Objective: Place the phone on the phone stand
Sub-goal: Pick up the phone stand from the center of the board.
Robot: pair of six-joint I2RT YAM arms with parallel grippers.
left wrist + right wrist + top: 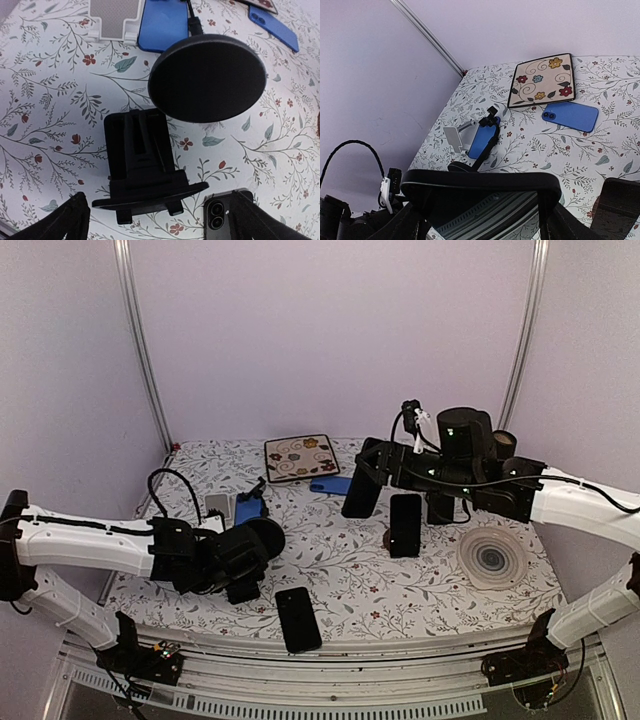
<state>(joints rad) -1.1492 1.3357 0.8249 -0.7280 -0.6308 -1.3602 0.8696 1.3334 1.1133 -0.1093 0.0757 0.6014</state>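
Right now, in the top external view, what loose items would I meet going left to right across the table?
White phone stand → propped blue phone → flat black phone → standing black phone → grey ringed disc.

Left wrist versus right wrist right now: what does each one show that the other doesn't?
Left wrist only: the black cradle stand and a flat black phone by the open left gripper. Right wrist only: the right gripper clamped on the held phone. Both: the white stand, the blue phone beside it and the loose blue phone.
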